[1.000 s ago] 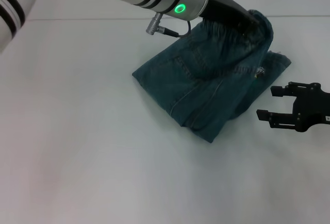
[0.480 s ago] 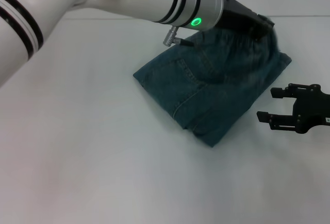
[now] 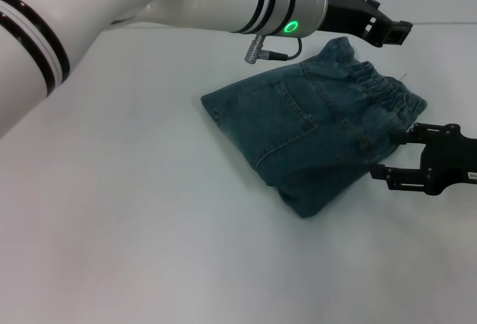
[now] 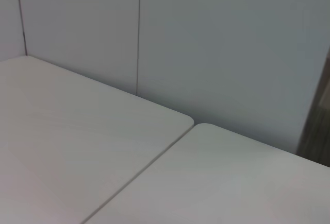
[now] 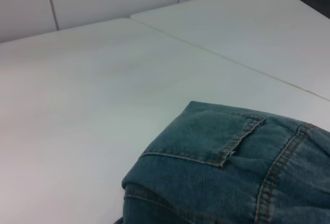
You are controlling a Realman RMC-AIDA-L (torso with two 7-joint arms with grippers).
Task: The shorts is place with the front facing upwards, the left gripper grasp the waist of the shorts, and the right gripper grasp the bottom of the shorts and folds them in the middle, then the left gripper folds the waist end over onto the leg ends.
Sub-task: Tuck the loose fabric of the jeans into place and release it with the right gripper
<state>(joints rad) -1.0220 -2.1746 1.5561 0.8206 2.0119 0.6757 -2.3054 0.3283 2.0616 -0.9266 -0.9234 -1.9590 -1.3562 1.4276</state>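
We seem to be in a bare test room or lab: plain white tables [image 4: 77,147] pushed together edge to edge, a seam running toward 1 o'clock, and behind them at 12 o'clock a wall of flat pale panels [image 4: 216,44].

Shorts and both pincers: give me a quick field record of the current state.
shorts: folded bundle on the table, waist on top at the right end
left pincer: raised above and behind the waist, open, holding nothing
right pincer: low at the shorts' right edge, open, holding nothing
fold: waist end laid over, released
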